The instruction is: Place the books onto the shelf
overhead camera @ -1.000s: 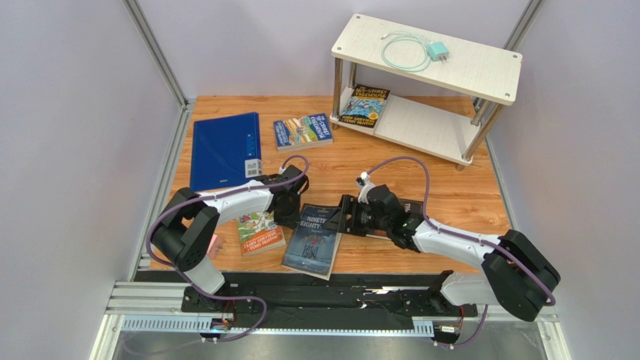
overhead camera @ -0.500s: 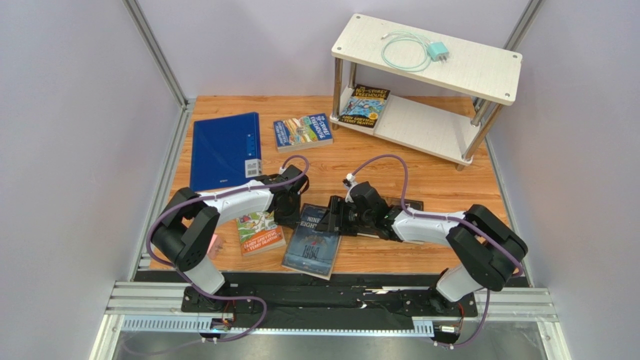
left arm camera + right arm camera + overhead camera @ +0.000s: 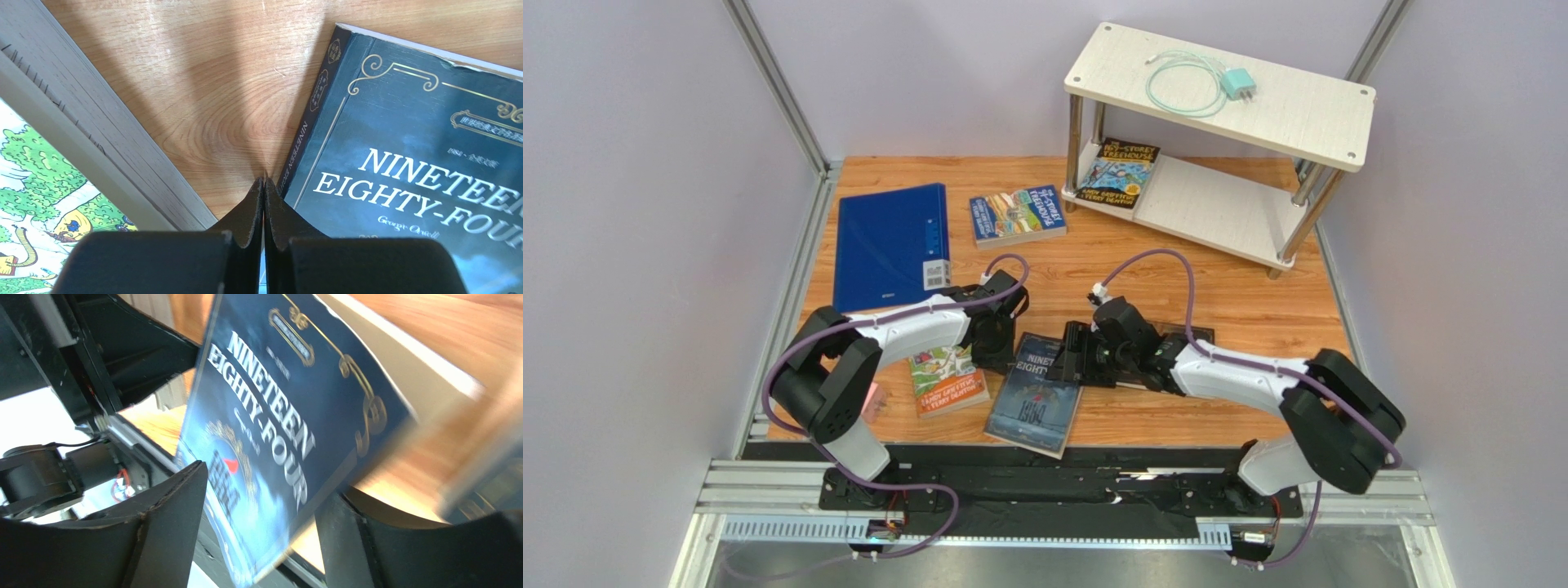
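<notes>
Lying on the tabletop [image 3: 1259, 306] near its front edge, Nineteen Eighty-Four [image 3: 1036, 395] runs near-far, title end far. Left gripper [image 3: 264, 184] jaws pressed together beside its spine; right gripper [image 3: 1073, 355] jaws spread astride its far right corner.

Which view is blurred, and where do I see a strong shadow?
Right wrist view: motion blur, worst on the right side, yet the title of Nineteen Eighty-Four is readable. Left wrist view: sharp, with a fan-shaped shadow on the table ahead of the left claw. Top view: sharp and evenly lit.
</notes>
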You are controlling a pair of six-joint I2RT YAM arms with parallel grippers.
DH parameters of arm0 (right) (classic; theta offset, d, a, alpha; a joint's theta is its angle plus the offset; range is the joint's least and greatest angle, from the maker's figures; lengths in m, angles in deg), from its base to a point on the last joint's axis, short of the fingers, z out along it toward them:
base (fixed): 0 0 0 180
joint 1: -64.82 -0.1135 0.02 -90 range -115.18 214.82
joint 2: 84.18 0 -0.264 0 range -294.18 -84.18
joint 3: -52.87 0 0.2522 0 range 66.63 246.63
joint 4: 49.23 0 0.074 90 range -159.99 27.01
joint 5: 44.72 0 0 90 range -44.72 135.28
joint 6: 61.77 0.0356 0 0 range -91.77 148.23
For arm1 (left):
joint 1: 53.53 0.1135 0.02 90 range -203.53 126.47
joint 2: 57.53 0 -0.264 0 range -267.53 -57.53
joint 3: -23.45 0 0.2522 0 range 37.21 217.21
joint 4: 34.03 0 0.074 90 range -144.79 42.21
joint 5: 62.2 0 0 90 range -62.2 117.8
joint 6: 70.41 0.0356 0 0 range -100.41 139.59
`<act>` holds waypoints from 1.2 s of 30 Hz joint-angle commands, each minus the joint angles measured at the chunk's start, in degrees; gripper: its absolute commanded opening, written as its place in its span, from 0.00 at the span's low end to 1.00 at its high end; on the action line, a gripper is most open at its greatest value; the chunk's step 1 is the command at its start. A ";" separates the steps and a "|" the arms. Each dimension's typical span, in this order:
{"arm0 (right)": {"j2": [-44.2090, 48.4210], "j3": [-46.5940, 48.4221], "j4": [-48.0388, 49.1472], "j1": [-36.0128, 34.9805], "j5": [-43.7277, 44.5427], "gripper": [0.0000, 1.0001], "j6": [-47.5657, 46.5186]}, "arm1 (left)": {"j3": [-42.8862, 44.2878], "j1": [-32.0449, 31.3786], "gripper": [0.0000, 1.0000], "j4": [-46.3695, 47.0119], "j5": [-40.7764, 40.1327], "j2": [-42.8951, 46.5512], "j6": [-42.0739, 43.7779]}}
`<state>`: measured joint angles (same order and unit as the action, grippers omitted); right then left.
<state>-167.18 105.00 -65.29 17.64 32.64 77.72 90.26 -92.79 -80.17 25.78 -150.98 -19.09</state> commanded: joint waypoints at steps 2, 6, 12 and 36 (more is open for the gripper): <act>6.88 -1.01 -10.70 -0.19 7.89 0.70 -2.47 | 1.35 -0.46 0.00 -0.23 -0.09 -0.15 0.18; 6.63 -2.07 -11.75 -0.19 8.69 0.72 -2.56 | 1.26 -0.55 0.00 -0.14 -0.09 -0.15 0.18; 1.80 -3.39 -6.68 -0.19 6.15 0.70 -1.86 | 1.26 -0.55 0.00 -0.23 0.00 0.29 0.27; 1.71 -1.98 0.64 -2.30 9.83 0.63 -0.72 | 2.84 -0.90 0.00 -0.58 0.26 -2.53 1.23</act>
<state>-160.64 99.65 -64.68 15.76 41.62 76.63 91.60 -92.95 -80.43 25.93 -152.25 -18.58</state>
